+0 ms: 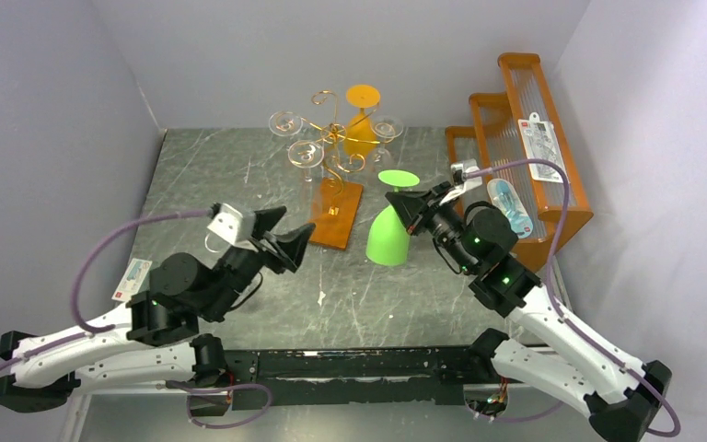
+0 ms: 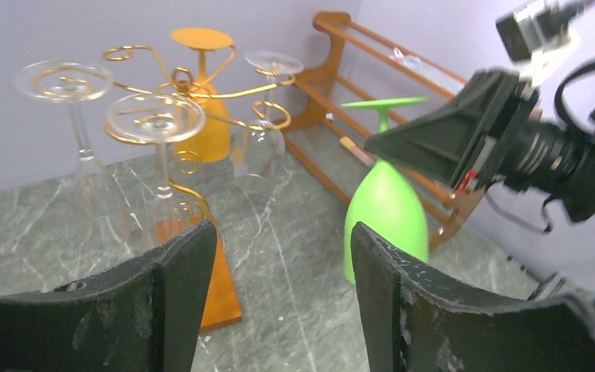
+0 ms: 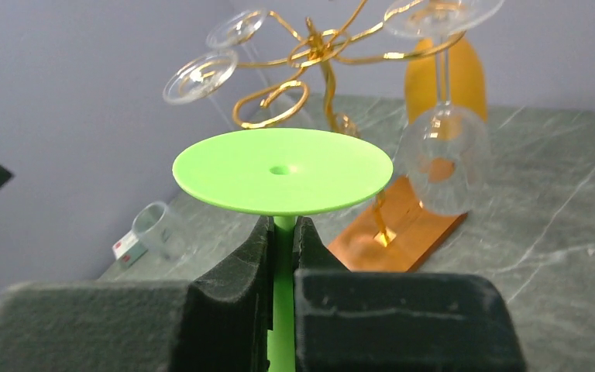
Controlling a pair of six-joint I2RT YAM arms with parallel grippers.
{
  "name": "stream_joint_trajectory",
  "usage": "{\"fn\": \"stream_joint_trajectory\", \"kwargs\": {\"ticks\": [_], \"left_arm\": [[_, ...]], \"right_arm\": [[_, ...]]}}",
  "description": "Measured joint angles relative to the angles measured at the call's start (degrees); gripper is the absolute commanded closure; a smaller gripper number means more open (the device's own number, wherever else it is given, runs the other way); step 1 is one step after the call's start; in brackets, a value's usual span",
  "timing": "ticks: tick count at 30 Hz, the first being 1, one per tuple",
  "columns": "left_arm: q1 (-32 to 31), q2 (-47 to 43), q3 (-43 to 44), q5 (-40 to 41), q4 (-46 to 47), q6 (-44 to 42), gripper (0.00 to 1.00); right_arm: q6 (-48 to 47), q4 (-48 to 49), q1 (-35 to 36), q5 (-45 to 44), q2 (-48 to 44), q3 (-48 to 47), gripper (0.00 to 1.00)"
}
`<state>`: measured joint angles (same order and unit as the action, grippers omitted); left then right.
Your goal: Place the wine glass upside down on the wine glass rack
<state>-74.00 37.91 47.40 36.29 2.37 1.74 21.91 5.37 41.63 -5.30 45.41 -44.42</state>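
Observation:
A green wine glass (image 1: 388, 237) is upside down, bowl well above the table and round foot (image 3: 282, 170) on top. My right gripper (image 1: 405, 204) is shut on its thin stem (image 3: 283, 256) just under the foot. The wine glass rack (image 1: 334, 138), a gold wire tree on an orange-brown base (image 1: 339, 216), stands just left of it with three clear glasses hanging upside down. My left gripper (image 1: 287, 230) is open and empty, in front of the rack's base and left of the green glass (image 2: 384, 209). Between its fingers (image 2: 190, 267) I see the table and part of the rack's base.
An orange wine glass (image 1: 362, 118) hangs inverted at the back of the rack. A stepped orange wooden shelf (image 1: 525, 129) with packaged items fills the back right, close behind my right arm. A small clear cup (image 3: 157, 227) and a label card (image 1: 132, 279) lie at the table's left.

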Motion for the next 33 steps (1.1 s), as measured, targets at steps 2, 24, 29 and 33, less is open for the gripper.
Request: {"fn": "stream_joint_trajectory", "kwargs": {"ticks": [2, 24, 29, 33], "left_arm": [[0.0, -0.2, 2.8, 2.5, -2.3, 2.9, 0.31], [0.0, 1.2, 7.7, 5.5, -9.7, 12.2, 0.29], [0.0, 2.0, 8.4, 5.5, -11.0, 13.2, 0.29], [0.0, 1.9, 8.4, 5.5, -11.5, 13.6, 0.29]], "right_arm": [[-1.6, 4.1, 0.0, -1.0, 1.2, 0.9, 1.00], [-17.4, 32.3, 0.0, 1.7, 16.9, 5.3, 1.00], [-18.2, 34.5, 0.0, 1.6, 19.2, 5.3, 1.00], [-18.7, 36.8, 0.0, 1.4, 20.5, 5.3, 1.00]]}}
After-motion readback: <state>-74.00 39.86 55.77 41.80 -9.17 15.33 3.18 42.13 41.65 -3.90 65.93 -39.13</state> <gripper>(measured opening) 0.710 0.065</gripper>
